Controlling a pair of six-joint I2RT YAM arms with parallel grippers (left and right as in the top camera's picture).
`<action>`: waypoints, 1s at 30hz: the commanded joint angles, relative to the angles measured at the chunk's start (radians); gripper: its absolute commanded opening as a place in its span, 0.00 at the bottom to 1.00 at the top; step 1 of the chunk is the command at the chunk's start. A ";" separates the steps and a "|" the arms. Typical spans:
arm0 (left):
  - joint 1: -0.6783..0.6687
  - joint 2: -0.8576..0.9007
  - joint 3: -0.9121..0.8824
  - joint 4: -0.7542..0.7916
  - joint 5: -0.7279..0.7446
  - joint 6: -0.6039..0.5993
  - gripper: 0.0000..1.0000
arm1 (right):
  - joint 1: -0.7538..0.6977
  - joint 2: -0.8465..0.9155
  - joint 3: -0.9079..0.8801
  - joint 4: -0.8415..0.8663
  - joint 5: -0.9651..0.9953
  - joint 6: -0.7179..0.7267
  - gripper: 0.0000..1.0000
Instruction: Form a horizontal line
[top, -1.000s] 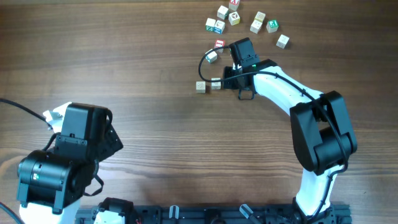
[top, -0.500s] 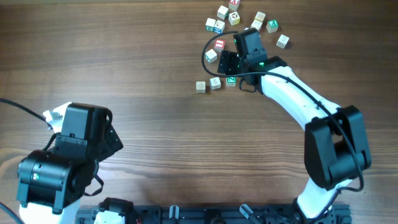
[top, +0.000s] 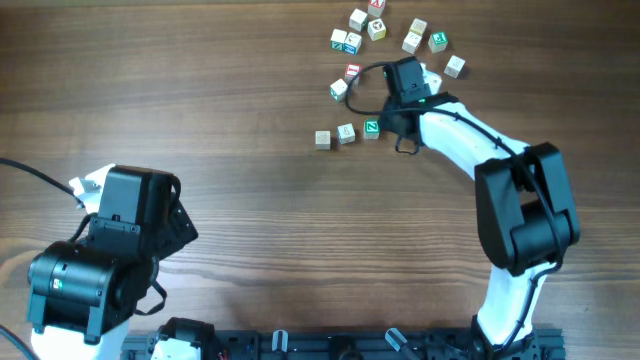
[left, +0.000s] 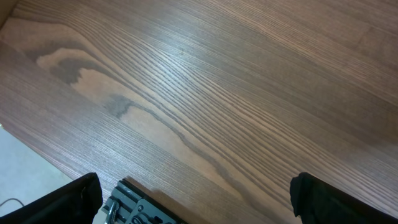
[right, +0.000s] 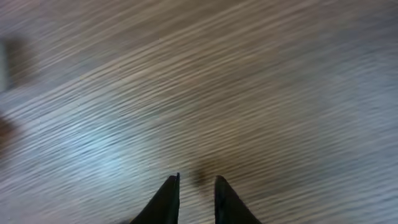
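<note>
One brown wood-grain tabletop (top: 250, 80) fills every view. The left claw (left: 196, 196) stands released at its near-left corner. The horizontal line (top: 346, 132), three narrowly gapped pale cubes, lies just left of the right claw (right: 196, 183), which is nearly clenched on nothing.

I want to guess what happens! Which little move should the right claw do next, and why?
Probably move in against the right end of the row and nudge its green-faced cube. The row still has narrow gaps, and the right claw is nearly shut with nothing in it.
</note>
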 joint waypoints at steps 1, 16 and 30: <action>0.008 -0.006 -0.004 0.002 -0.016 -0.021 1.00 | -0.018 0.001 0.000 -0.009 -0.075 -0.001 0.16; 0.008 -0.006 -0.004 0.002 -0.016 -0.021 1.00 | -0.016 0.002 0.000 -0.039 -0.206 -0.100 0.05; 0.008 -0.006 -0.004 0.002 -0.016 -0.021 1.00 | -0.016 0.017 0.000 0.017 -0.412 -0.325 0.05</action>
